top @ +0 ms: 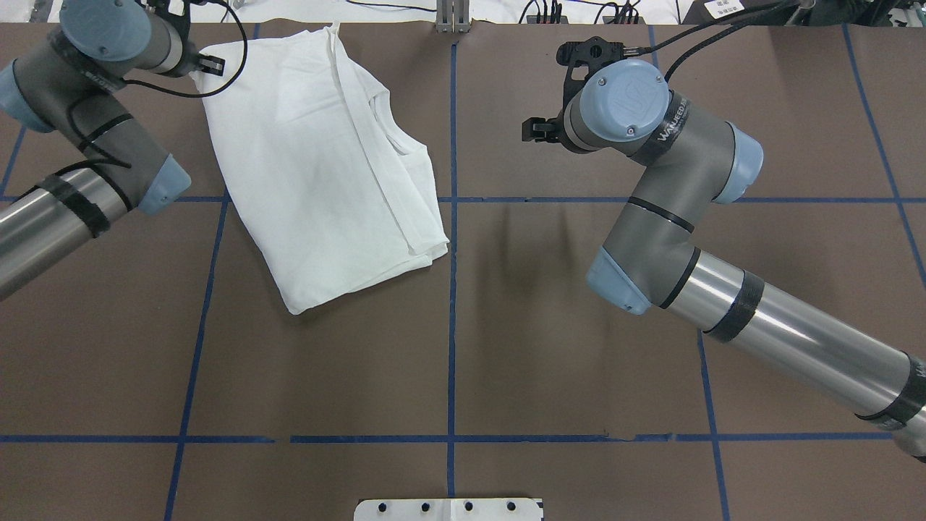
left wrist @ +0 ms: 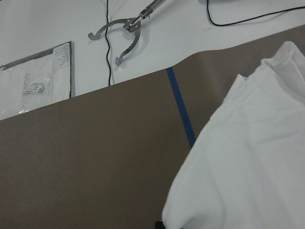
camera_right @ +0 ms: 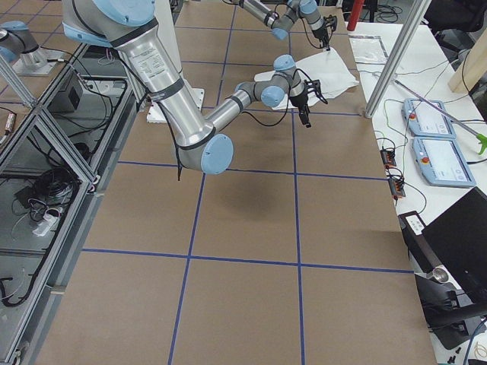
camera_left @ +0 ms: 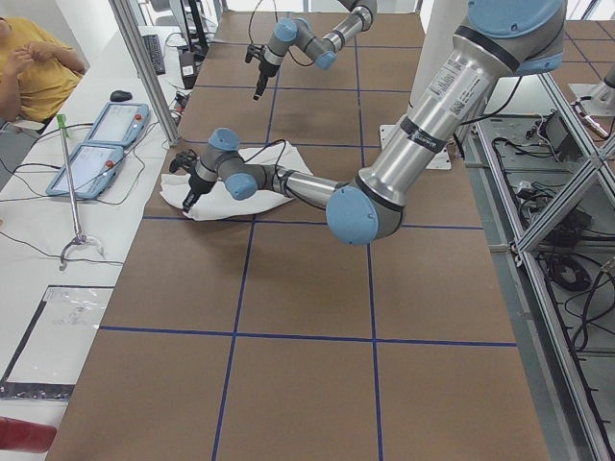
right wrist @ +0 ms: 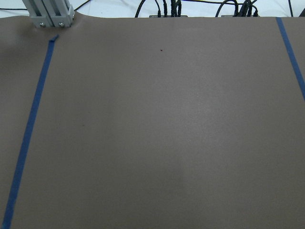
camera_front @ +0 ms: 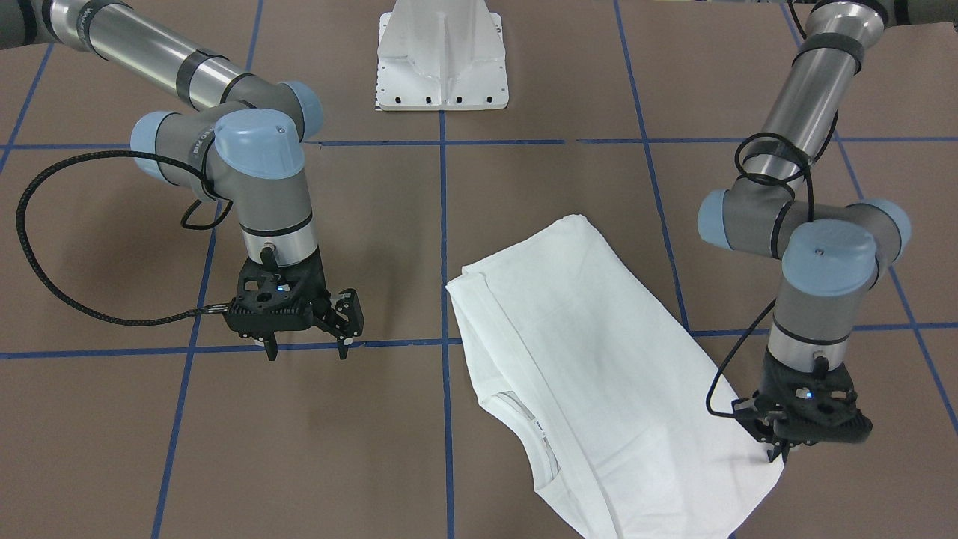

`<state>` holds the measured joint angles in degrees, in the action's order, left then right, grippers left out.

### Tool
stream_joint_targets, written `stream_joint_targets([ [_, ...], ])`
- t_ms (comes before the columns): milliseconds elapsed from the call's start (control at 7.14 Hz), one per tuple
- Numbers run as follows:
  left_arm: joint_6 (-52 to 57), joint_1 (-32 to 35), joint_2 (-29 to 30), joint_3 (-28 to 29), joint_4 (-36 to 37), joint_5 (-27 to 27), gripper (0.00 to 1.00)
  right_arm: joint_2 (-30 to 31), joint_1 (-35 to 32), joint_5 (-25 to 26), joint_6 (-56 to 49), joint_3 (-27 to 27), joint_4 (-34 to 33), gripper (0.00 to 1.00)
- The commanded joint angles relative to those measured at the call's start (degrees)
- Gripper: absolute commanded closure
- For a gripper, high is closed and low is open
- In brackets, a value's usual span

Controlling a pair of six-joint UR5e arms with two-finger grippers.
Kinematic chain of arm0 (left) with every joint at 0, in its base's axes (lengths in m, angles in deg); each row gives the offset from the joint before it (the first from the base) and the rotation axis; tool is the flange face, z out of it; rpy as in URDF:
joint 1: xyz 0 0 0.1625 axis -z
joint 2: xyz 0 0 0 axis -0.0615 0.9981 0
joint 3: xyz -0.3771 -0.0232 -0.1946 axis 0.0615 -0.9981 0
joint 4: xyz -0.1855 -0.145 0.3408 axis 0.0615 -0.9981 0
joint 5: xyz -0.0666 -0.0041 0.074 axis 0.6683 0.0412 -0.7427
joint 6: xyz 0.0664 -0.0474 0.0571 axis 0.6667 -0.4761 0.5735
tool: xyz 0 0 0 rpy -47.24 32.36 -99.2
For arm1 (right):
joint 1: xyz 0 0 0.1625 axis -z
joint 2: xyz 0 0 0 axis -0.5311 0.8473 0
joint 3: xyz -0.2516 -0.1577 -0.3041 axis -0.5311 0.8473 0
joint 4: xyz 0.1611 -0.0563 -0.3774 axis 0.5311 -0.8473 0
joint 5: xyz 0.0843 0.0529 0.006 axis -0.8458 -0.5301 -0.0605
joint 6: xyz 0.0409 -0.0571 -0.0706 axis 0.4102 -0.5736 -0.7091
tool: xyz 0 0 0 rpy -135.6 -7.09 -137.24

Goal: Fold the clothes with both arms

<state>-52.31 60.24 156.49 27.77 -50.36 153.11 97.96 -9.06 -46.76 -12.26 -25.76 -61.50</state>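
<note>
At the far edge of the table, on the robot's left side, the left gripper (camera_front: 776, 451) points down at a slant. Its two fingers are drawn together on a corner of the white T-shirt (camera_front: 599, 359). The shirt lies flat on the brown table (camera_front: 112, 449), folded lengthwise into a long slanted shape. One long edge reaches the central blue tape line (camera_front: 443, 224). Its round collar (camera_front: 524, 415) sits on that edge, near the middle of its length. The right gripper (camera_front: 307, 348) hangs above bare table, well apart from the shirt, fingers spread apart and holding nothing. A white pedestal (camera_front: 441, 60) stands at the robot's edge, between the two arms.
</note>
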Motion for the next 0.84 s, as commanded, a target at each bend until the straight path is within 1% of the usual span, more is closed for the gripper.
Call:
stream_joint_targets([
  [0, 2.96, 1.46, 2.86, 3.48, -3.3, -0.94, 0.01, -1.55, 0.18, 0.0, 0.46, 0.15, -0.45, 0.0],
  [140, 4.47, 3.47, 1.99, 2.26, -4.11, 6.81, 0.0, -4.26, 0.79, 0.09, 6.64, 2.06, -0.55, 0.0],
  [280, 4.4, 4.01, -2.02, -3.23, -4.21, 11.07, 0.0, -11.77, 2.37, 0.35, 10.36, 9.13, -0.46, 0.0],
  [420, 3.79, 4.11, -5.37, -7.99, -4.03, 11.2, 0.0, -18.2, 3.78, 0.79, 13.79, 16.34, -0.11, 0.01],
  [560, 3.43, 4.11, -5.84, -8.73, -4.03, 11.28, 0.0, -21.83, 4.83, 0.97, 14.08, 19.98, 0.15, 0.02],
  [700, 3.43, 4.11, -6.11, -8.74, -4.12, 11.2, 0.0, -22.56, 5.98, 2.27, 14.08, 23.15, 5.03, 0.03],
])
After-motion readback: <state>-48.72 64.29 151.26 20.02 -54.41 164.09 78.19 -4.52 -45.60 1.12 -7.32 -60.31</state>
